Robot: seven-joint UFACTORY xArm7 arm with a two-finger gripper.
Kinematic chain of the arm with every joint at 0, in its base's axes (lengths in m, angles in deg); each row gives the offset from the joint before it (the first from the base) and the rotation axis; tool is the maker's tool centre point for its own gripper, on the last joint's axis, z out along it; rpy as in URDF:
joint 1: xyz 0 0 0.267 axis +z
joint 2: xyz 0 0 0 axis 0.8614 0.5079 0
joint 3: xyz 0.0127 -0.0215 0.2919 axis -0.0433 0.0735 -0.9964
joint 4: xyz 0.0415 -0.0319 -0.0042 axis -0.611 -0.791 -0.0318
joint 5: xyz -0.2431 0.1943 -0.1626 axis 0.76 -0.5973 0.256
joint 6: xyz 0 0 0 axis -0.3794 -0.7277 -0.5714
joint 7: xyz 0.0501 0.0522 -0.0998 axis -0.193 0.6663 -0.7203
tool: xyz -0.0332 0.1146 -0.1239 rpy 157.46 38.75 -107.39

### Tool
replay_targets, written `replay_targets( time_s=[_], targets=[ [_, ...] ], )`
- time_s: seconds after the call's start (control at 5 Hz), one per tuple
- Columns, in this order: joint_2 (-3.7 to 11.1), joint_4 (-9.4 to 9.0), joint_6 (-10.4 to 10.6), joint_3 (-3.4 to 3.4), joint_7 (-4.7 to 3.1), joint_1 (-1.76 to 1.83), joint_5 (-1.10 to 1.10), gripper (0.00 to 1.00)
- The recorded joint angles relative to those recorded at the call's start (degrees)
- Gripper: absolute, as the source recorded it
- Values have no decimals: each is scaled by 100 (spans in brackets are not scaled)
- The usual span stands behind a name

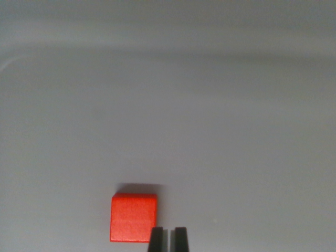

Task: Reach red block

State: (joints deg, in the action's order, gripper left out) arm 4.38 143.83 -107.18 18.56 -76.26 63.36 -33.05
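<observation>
Red block (134, 218) sits flat on bench (220, 131), just left of gripper (167, 239); jaws nearly shut, holding nothing, prob just reaching.

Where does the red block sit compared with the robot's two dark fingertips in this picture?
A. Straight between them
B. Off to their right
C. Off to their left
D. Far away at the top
C: the red block lies toward the wrist view's left of the hand, not between its narrowly parted fingertips.
</observation>
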Motion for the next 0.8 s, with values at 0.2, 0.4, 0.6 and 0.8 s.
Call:
replay_targets(
  time_s=[0.2, 0.4, 0.6, 0.8],
  targets=[
    [0, 0, 0, 0, 0, 0, 0, 0],
    [108, -179, 271, -14, 34, 33, 35, 0],
    [108, -179, 271, -14, 34, 33, 35, 0],
    [216, -357, 540, -28, 67, 67, 70, 0]
  ],
)
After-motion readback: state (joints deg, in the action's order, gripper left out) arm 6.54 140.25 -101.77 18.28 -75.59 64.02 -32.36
